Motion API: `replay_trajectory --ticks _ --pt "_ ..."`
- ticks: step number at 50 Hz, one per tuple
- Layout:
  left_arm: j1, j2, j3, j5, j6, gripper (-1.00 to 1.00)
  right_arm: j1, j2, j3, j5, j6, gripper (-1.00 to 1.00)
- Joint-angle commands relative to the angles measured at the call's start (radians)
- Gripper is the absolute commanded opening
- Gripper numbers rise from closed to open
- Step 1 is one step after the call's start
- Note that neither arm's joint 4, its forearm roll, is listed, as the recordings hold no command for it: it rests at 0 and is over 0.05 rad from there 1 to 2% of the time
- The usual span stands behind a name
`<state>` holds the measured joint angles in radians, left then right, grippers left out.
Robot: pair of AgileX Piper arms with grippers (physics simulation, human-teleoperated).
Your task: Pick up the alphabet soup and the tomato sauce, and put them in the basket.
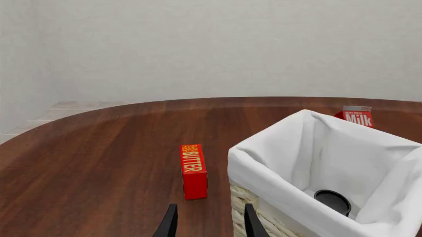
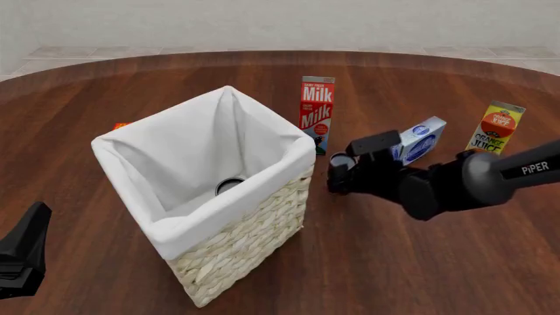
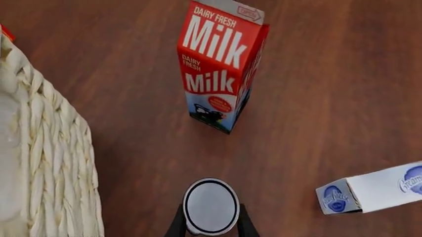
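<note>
The basket (image 2: 254, 230) stands mid-table, its white lining folded over the rim (image 1: 264, 148). On its floor lies a dark grey round can top (image 2: 229, 186) (image 1: 331, 201), the tomato sauce as far as its top tells; the label is hidden. Just right of the basket, my right gripper (image 2: 340, 176) (image 3: 211, 222) is shut on the alphabet soup (image 3: 211, 205), whose pale lid (image 2: 340, 160) faces up between the fingers. My left gripper (image 1: 211, 224) is open with nothing in it, low at the near left (image 2: 22, 256), outside the basket's near-left side.
A red milk carton (image 2: 317, 113) (image 3: 221, 64) stands just behind the right gripper. A blue-white box (image 2: 420, 141) (image 3: 372, 190) and an orange juice carton (image 2: 500, 126) are further right. A red butter box (image 1: 193, 170) sits on the table left of the basket.
</note>
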<state>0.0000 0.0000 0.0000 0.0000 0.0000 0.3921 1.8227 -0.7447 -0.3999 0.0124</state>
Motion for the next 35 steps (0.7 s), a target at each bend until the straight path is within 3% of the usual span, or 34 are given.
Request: replay_trajectory --ticks 1,35 --pt "0.000 0.000 0.000 0.000 0.000 1.00 -0.013 -0.048 0.003 0.017 0.003 -1.00" --pt "0.000 0.000 0.000 0.000 0.000 1.00 -0.019 -0.220 0.015 0.124 -0.039 -1.00"
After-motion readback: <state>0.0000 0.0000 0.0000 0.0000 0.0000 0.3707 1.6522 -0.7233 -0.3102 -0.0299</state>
